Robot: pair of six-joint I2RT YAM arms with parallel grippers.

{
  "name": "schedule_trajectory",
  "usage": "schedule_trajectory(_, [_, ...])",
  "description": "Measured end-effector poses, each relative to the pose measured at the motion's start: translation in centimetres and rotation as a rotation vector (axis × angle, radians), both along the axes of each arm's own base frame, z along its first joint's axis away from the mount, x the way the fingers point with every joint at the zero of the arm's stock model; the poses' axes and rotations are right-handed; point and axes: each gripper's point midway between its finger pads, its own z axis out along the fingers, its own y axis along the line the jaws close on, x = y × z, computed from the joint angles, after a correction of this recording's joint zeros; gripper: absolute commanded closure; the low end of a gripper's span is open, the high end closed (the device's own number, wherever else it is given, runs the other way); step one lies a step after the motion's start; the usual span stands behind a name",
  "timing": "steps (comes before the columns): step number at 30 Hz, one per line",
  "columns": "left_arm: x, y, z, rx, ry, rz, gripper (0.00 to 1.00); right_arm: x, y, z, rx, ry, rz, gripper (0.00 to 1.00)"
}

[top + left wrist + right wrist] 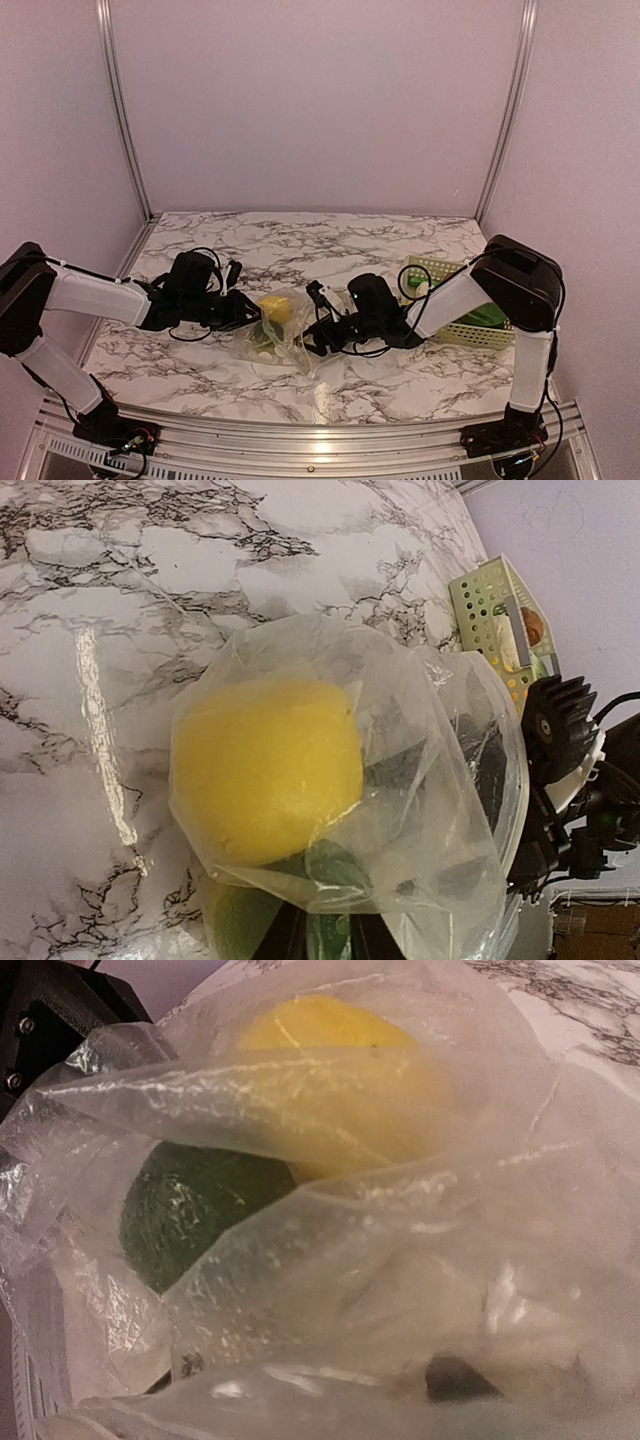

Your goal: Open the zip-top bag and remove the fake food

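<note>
Clear bag on the desk between the left and right jaws, enclosing 1 yellow fruit and 1 dark green piece; the left jaws are nearly closed, the right jaws part open.

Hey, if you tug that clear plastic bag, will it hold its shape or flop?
Probably floppy: the zip-top bag is creased and draped over the yellow piece. Its glossy film looks slippery, so a pinch may slide. The rounded yellow piece would likely shift inside.
</note>
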Motion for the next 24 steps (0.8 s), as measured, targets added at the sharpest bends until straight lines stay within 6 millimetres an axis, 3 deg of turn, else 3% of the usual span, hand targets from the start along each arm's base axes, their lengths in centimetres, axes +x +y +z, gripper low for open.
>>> schedule_trajectory(3, [0.3, -1.1, 0.3, -0.020, 0.000, -0.006, 1.00, 0.2, 0.4, 0.2, 0.006, -0.005, 0.008, 0.30])
schedule_trajectory(6, [0.7, -1.3, 0.0, -0.014, 0.005, 0.006, 1.00, 0.4, 0.9, 0.6, 0.013, -0.017, 0.016, 0.32])
schedule_trajectory(14, [1.7, 1.2, 0.0, 0.049, -0.010, 0.095, 1.00, 1.0, 0.6, 0.1, -0.028, -0.045, -0.008, 0.39])
schedule_trajectory(18, [1.8, 2.7, -0.5, 0.126, -0.022, 0.117, 0.71, 1.1, 0.5, -0.1, -0.039, -0.053, -0.014, 0.39])
schedule_trajectory(22, [1.1, 3.6, -1.7, 0.184, -0.007, 0.110, 0.56, 0.6, 0.3, -0.5, -0.049, -0.054, -0.009, 0.39])
schedule_trajectory(24, [0.7, 3.9, -2.1, 0.204, 0.001, 0.097, 0.54, 0.4, 0.5, -0.5, -0.050, -0.060, -0.001, 0.39])
